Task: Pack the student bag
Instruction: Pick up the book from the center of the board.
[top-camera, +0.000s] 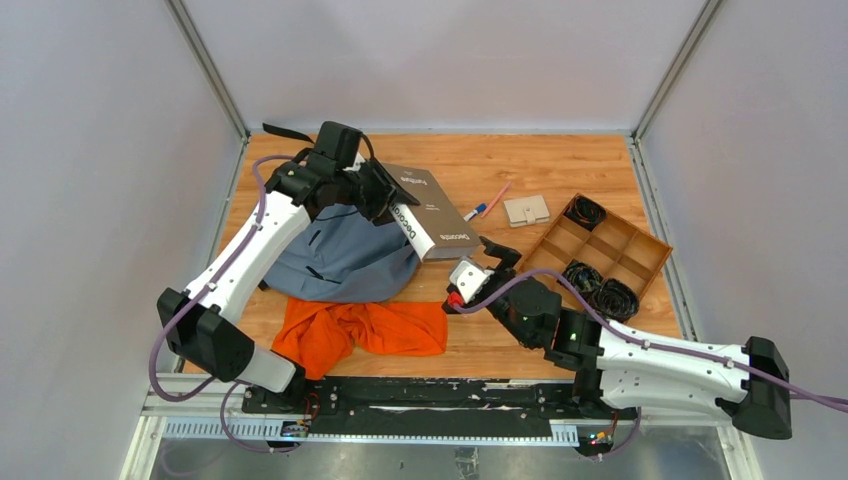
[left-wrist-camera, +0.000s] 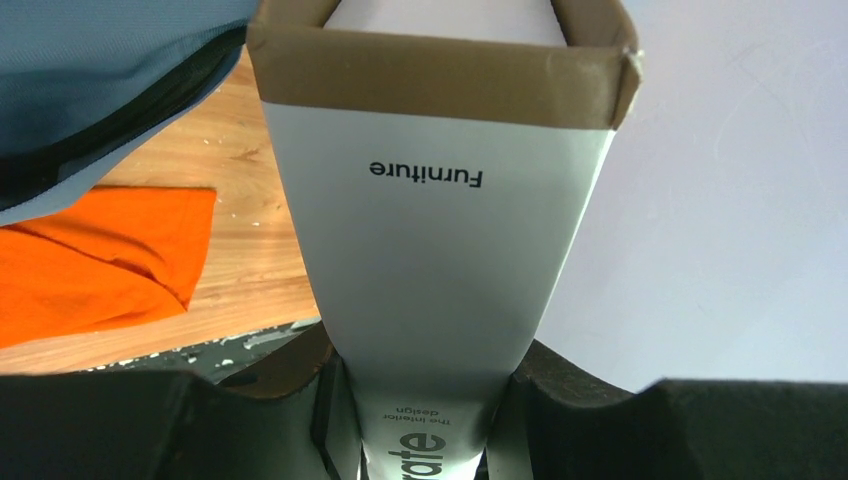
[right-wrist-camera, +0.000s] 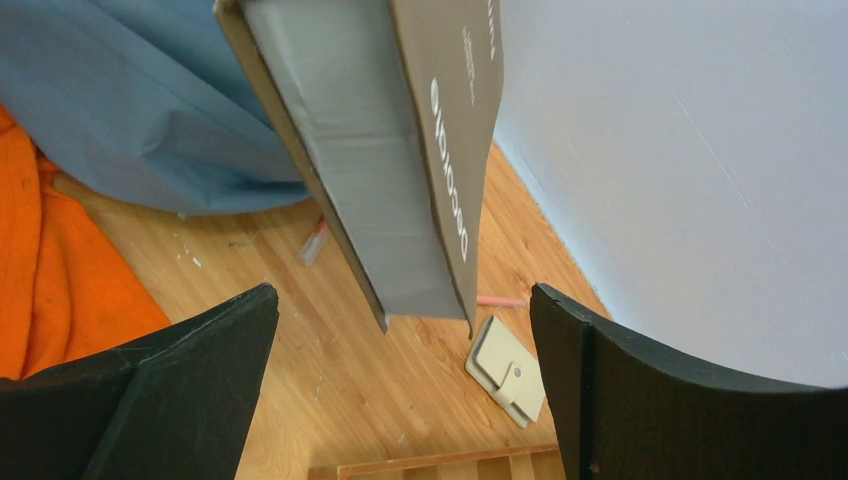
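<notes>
The student bag (top-camera: 340, 262), grey-blue and slumped, lies on the table left of centre; it also shows in the left wrist view (left-wrist-camera: 90, 80) and the right wrist view (right-wrist-camera: 130, 110). My left gripper (top-camera: 383, 193) is shut on one end of a grey "Decorate" book (top-camera: 435, 215), which is lifted and slanted over the bag's right edge. The book's white spine (left-wrist-camera: 430, 250) runs up from between the left jaws (left-wrist-camera: 420, 430). My right gripper (top-camera: 490, 262) stands open just below the book's free end (right-wrist-camera: 400, 150), its fingers apart from it and nothing between them (right-wrist-camera: 405, 300).
An orange cloth (top-camera: 360, 330) lies in front of the bag. At the right are a pink pen (top-camera: 490, 203), a beige wallet (top-camera: 526, 210) and a wooden divided tray (top-camera: 655, 248) with coiled black cables. The wallet (right-wrist-camera: 510, 370) lies beyond the right fingers.
</notes>
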